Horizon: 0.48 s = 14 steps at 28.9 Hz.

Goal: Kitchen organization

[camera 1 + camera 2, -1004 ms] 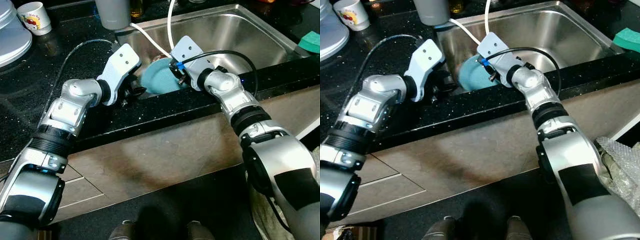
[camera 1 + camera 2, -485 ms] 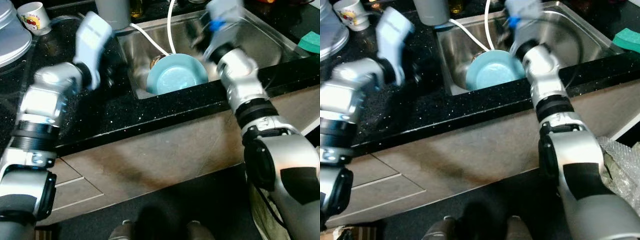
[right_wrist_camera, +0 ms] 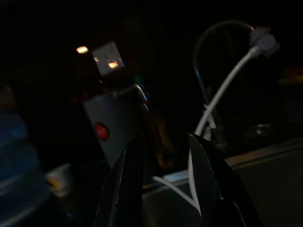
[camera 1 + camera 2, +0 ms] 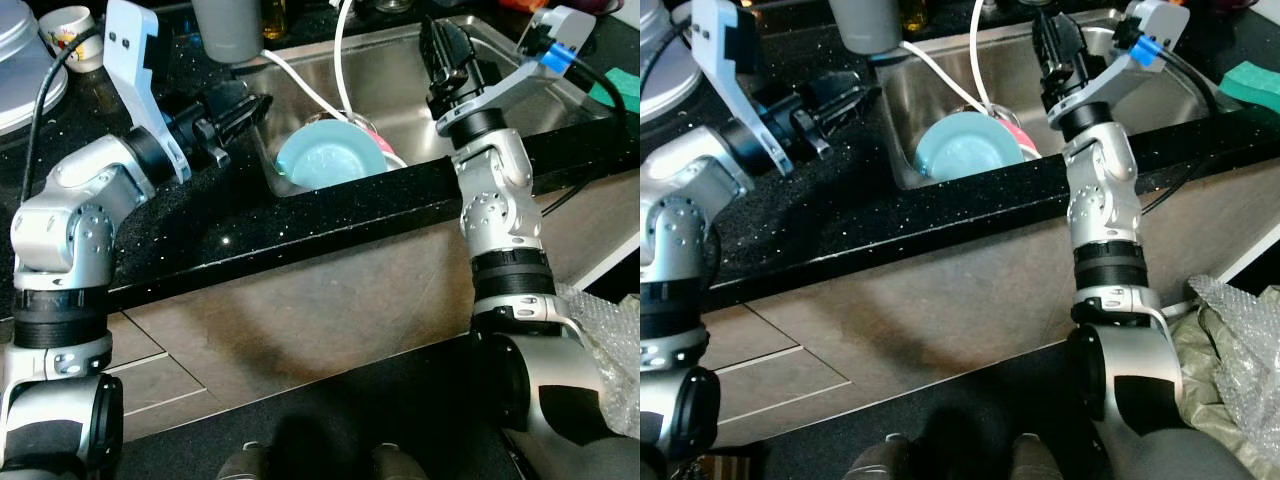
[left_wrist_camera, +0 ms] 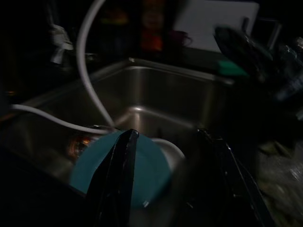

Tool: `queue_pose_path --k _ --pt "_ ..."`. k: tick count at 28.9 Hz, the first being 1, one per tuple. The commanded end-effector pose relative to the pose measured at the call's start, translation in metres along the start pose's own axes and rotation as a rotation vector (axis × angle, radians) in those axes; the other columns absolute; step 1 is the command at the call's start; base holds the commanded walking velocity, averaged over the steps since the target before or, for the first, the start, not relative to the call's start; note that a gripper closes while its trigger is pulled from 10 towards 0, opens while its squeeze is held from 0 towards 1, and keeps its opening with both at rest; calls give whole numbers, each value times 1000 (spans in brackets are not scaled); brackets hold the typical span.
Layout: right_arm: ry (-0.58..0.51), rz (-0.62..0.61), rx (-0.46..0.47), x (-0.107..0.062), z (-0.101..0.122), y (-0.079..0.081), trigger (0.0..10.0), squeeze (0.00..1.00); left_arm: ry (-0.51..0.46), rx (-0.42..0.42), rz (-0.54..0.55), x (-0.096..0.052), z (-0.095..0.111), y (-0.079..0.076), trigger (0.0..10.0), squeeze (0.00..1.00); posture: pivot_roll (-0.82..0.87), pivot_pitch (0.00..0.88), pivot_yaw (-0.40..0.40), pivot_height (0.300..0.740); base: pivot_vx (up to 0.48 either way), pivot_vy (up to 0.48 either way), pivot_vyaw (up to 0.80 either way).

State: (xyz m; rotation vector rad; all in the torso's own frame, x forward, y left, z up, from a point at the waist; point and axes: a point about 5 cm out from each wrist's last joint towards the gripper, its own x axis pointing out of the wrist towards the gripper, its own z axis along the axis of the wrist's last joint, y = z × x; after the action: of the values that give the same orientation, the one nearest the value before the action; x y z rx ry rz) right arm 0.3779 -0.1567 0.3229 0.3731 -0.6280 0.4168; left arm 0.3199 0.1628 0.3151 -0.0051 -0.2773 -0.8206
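Observation:
A light teal bowl [image 4: 325, 160] leans on its side in the steel sink [image 4: 500, 75], with something pink [image 4: 372, 143] behind it. Over the black counter to the left of the sink, my left gripper [image 4: 250, 108] points at the bowl. Its fingers [image 5: 118, 179] stand open with nothing between them, and the bowl [image 5: 147, 165] lies ahead of them in the left wrist view. My right gripper [image 4: 440, 40] is raised above the sink, clear of the bowl. It is open and holds nothing, as the dark right wrist view shows [image 3: 165, 142].
A white hose [image 4: 340, 50] hangs into the sink. A printed white cup [image 4: 65, 25], a grey container [image 4: 228, 25] and a silver lid [image 4: 25, 70] stand on the black countertop [image 4: 200, 220]. A green sponge [image 4: 1252, 82] lies right of the sink. Bubble wrap [image 4: 1240, 340] lies on the floor.
Both grippers have come off the teal bowl. The left one drew back over the counter, the right one rose above the sink. The bowl stays leaning in the sink.

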Motion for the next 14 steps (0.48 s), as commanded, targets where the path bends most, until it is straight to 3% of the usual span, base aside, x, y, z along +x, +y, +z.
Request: queue_pose_path --k 1,3,6,10,14 --pt "38 24 40 -4 -8 7 10000 0 39 -6 -58 -1 -6 -9 10000 0 52 146 20 740 0 0 0" --pt "86 75 69 -11 -13 18 10000 0 66 -19 -136 -3 -13 -22 10000 0 52 150 16 740 0 0 0" --pt "110 96 89 -17 -13 23 10000 0 69 -45 -155 -5 -16 -27 10000 0 49 159 13 740 0 0 0" --pt "123 118 120 -20 -12 28 10000 0 62 -70 -141 -8 -17 -28 10000 0 48 166 12 740 0 0 0" --pt "118 157 228 -25 -7 35 10000 0 21 -118 -138 -12 -15 -28 10000 0 50 171 12 740 0 0 0"
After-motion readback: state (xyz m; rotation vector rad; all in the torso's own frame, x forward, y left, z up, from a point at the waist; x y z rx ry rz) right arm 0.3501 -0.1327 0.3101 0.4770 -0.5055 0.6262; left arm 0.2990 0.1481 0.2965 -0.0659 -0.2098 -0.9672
